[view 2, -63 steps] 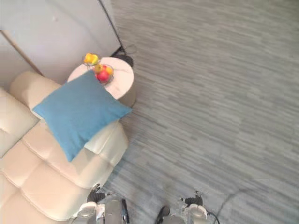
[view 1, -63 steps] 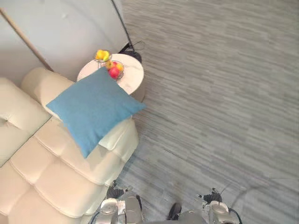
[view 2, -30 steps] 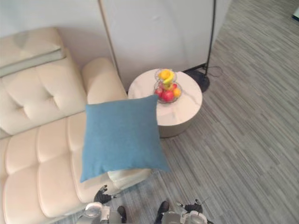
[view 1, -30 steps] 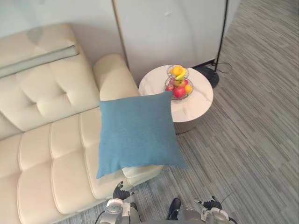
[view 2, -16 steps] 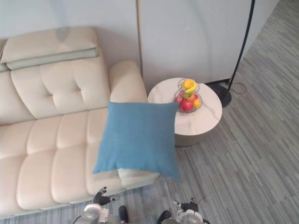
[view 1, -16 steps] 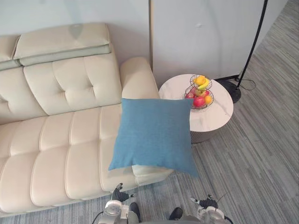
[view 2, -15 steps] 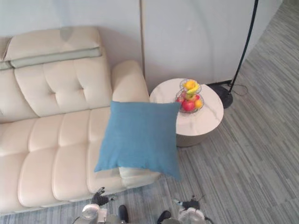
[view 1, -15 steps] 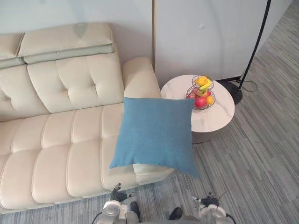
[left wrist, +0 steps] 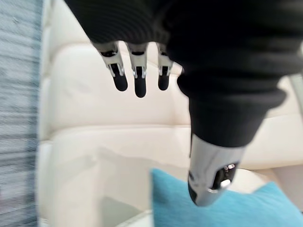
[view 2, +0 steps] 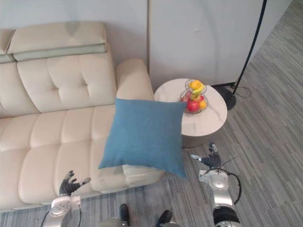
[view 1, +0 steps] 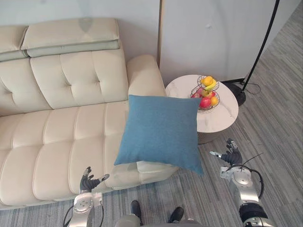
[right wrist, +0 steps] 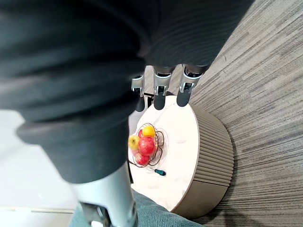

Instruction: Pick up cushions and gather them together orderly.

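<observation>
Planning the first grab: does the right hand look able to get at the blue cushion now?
Probably yes: the open right hand hangs by the cushion at its overhanging corner, only floor between.

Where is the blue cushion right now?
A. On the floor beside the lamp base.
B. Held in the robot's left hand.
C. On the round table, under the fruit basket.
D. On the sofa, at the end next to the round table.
D: the blue cushion sits on the cream sofa by the round table, while the left hand and right hand are open, apart from it.
</observation>
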